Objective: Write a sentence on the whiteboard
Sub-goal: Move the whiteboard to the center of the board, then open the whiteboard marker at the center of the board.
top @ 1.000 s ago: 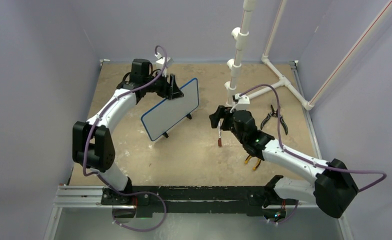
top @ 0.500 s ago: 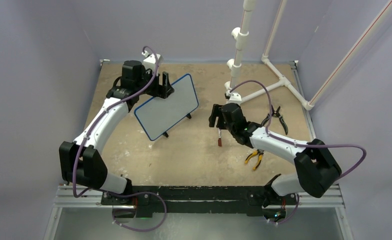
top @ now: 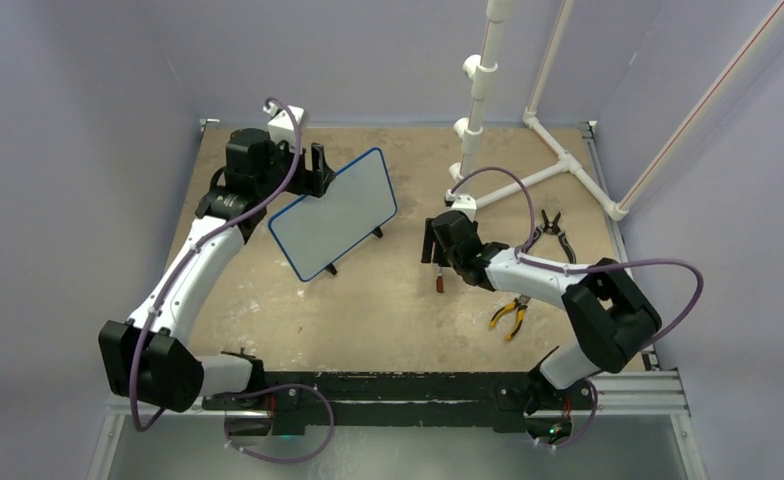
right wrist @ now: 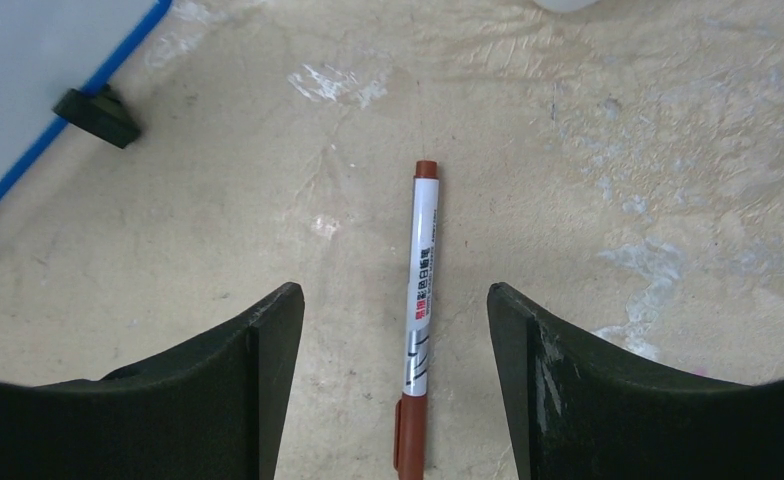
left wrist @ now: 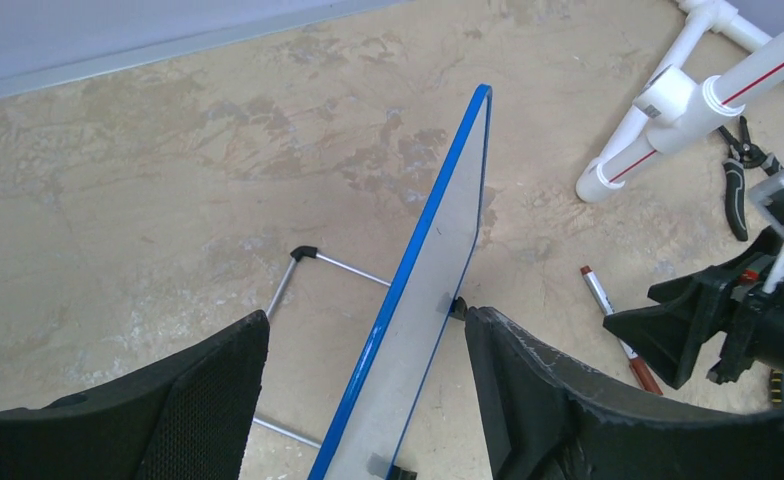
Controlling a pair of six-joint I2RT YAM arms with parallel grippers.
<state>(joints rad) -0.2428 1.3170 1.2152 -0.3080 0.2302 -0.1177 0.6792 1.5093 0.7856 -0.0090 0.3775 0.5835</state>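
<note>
The whiteboard [top: 336,215] stands tilted on small black feet at the table's middle left, with a blue rim and a blank face. No red sentence shows on it. My left gripper [top: 318,168] is above the middle of its top edge. In the left wrist view the gripper [left wrist: 366,318] is open, its fingers [left wrist: 218,390] on either side of the board's blue edge [left wrist: 438,240] and apart from it. A red-capped marker [top: 439,278] lies on the table. My right gripper [top: 433,245] hovers over it, open, straddling the marker [right wrist: 420,270] in the right wrist view [right wrist: 393,295].
A white pipe frame [top: 558,165] stands at the back right. Black pliers [top: 550,232] and yellow-handled pliers [top: 509,317] lie right of the marker. The board's wire stand [left wrist: 288,285] sticks out behind it. Its foot [right wrist: 96,115] is left of the marker.
My left gripper has moved left over the board's top edge, and the board's left end has shifted slightly. My right gripper has come down over the marker.
</note>
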